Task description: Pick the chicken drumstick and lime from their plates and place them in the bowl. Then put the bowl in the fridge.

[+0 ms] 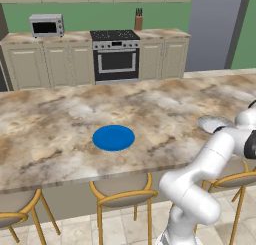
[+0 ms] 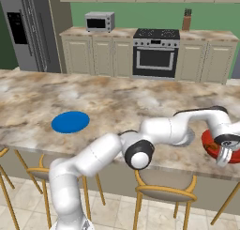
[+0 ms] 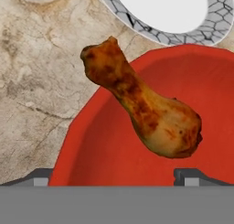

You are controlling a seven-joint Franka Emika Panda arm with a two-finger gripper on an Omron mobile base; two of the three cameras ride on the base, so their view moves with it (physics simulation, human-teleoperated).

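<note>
Stretching across the kitchen, the marbled beige-and-brown stone worktop [image 2: 117, 102] carries everything you need, with the tall grey two-door fridge [image 2: 28, 32] standing beyond its far left corner in the right base view. Your white jointed arm [image 2: 154, 133] reaches along the near edge toward the right end, where the glossy bright-red round bowl [image 3: 151, 145] sits just beside a white plate with a grey cracked-stone rim [image 3: 160, 10]. The flat bright-blue round plate [image 1: 113, 137] lies well apart, nearer the middle of the worktop and bare.

Your gripper [image 2: 224, 157] hangs over the bowl with its jaws spread wide and nothing between them. The brown-orange roasted chicken drumstick [image 3: 141, 111] is over the bowl's left rim, thick end over the red basin, thin end out over the stone; whether it rests on the rim you cannot tell.

Expect it to handle as light, rigid and somewhat slick. If you must regrip, take it across the thick meaty end.
</note>
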